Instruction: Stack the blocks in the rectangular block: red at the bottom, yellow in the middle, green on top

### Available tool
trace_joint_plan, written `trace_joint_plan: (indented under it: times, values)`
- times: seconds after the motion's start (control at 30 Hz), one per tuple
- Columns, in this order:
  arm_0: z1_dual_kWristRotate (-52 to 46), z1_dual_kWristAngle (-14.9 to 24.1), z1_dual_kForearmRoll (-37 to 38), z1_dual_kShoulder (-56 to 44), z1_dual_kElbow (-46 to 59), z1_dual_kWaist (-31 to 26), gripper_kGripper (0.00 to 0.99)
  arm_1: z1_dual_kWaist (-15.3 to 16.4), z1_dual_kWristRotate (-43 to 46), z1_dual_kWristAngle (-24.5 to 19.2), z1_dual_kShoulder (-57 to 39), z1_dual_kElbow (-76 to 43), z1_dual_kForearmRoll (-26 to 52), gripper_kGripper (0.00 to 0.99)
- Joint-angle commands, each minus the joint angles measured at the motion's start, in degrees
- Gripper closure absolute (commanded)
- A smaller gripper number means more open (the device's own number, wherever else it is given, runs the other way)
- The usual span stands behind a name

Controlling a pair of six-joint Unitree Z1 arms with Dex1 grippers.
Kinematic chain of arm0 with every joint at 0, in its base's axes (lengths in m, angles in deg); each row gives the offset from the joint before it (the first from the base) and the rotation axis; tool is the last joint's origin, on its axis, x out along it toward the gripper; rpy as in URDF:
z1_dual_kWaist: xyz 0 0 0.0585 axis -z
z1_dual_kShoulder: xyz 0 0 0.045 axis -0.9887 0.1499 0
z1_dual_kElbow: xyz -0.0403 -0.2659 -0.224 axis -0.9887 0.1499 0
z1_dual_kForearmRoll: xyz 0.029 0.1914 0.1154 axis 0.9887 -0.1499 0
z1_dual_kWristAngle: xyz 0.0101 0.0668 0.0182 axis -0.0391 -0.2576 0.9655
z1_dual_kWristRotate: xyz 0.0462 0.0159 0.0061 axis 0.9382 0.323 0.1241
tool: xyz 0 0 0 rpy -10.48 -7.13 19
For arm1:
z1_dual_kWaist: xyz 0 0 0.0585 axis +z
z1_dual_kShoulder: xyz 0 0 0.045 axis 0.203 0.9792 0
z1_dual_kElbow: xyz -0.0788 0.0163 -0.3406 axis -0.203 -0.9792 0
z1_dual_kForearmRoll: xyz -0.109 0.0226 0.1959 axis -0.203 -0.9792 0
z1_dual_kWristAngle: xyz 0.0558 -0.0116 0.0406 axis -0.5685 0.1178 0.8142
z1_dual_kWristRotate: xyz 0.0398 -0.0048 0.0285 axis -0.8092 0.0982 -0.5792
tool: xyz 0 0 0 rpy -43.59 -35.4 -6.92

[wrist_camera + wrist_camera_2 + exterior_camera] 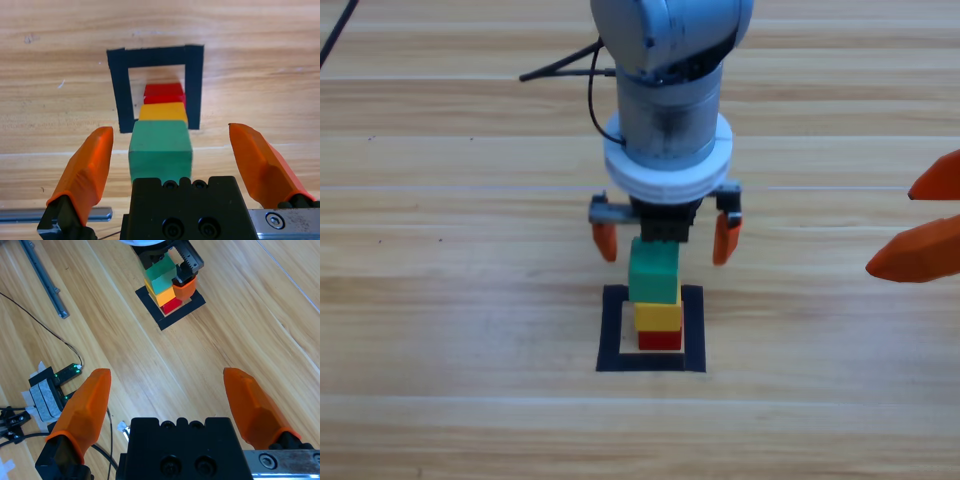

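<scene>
Inside the black tape square (613, 335) stands a stack: red cube (660, 340) at the bottom, yellow cube (658, 317) on it, green cube (654, 272) on top. My left gripper (665, 255) hangs over the stack, open, one orange jaw on each side of the green cube with a gap on both sides. The left wrist view shows the green cube (161, 147) between the jaws of the left gripper (171, 130), then yellow (163, 111), red (163, 92) and the tape (194, 85). My right gripper (890, 232) waits open at the right edge.
In the right wrist view the right gripper (166, 372) hovers over bare wood, far from the stack (161, 277). A metal rail (42, 277), thin cables and a small taped circuit board (50, 390) lie at the table's side. A black cable (560, 68) trails behind the left arm.
</scene>
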Motion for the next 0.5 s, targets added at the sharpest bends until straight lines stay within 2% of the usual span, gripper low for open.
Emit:
trace_joint_plan:
  times: [0.03,0.17,0.33,0.43,0.5]
  values:
    - [0.6,5.2,-0.1,-5.7,-1.9,1.8,0.0,2.4,0.2,0.6,2.1,-0.5,0.8,0.005]
    - [3.0,12.1,0.1,-15.4,-2.0,4.0,0.0,2.4,0.3,0.5,2.1,-0.6,0.8,0.005]
    - [8.8,22.0,1.4,-23.2,3.0,12.4,0.0,2.4,0.6,0.0,2.7,-0.6,0.9,0.005]
    - [12.7,24.3,3.2,-23.4,6.3,17.0,0.0,2.4,0.8,-0.1,3.2,-0.6,0.8,0.005]
    - [15.8,24.4,7.6,-24.7,11.6,19.9,0.0,2.4,1.0,-0.6,3.2,-0.7,0.8,0.005]
